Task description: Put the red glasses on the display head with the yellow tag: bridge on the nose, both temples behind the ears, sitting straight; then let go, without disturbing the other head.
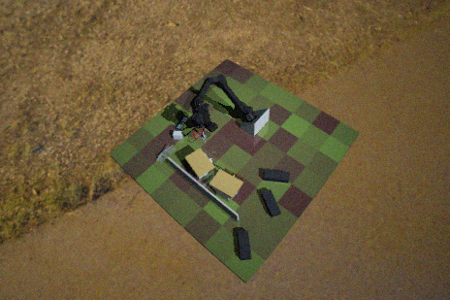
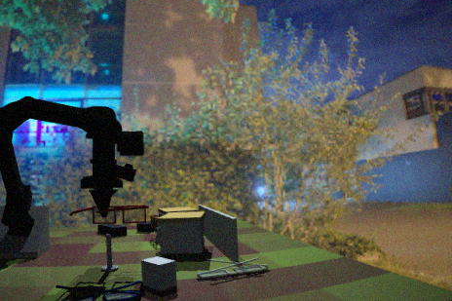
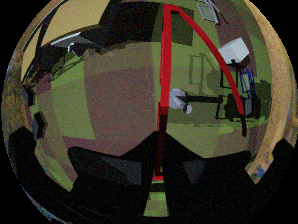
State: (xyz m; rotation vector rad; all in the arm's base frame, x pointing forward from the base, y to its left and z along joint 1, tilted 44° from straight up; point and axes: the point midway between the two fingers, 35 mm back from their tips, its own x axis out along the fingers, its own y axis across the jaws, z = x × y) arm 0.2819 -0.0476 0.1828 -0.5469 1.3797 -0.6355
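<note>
The red glasses (image 1: 198, 133) (image 2: 133, 206) (image 3: 165, 75) hang in the air, held by my gripper (image 2: 103, 212) (image 3: 158, 135), which is shut on them. In the wrist view a long red bar runs up from the fingertips and a temple curves off to the right. Two block-shaped heads with tan tops stand together: one head (image 1: 199, 162) (image 3: 65, 20) and the other head (image 1: 226, 183). In the exterior view the nearer head (image 2: 181, 237) is right of the glasses. No yellow tag can be told apart from the tan tops. Their noses and ears are too dark to read.
A long thin wall (image 1: 201, 187) (image 2: 221, 232) stands beside the heads. A small post (image 2: 109, 251) (image 3: 176, 99) is below the gripper. A white cube (image 1: 177, 134) (image 2: 159, 276) (image 3: 234, 51), blue glasses (image 2: 122, 296), grey glasses (image 2: 235, 269) and several black blocks (image 1: 270, 202) lie around.
</note>
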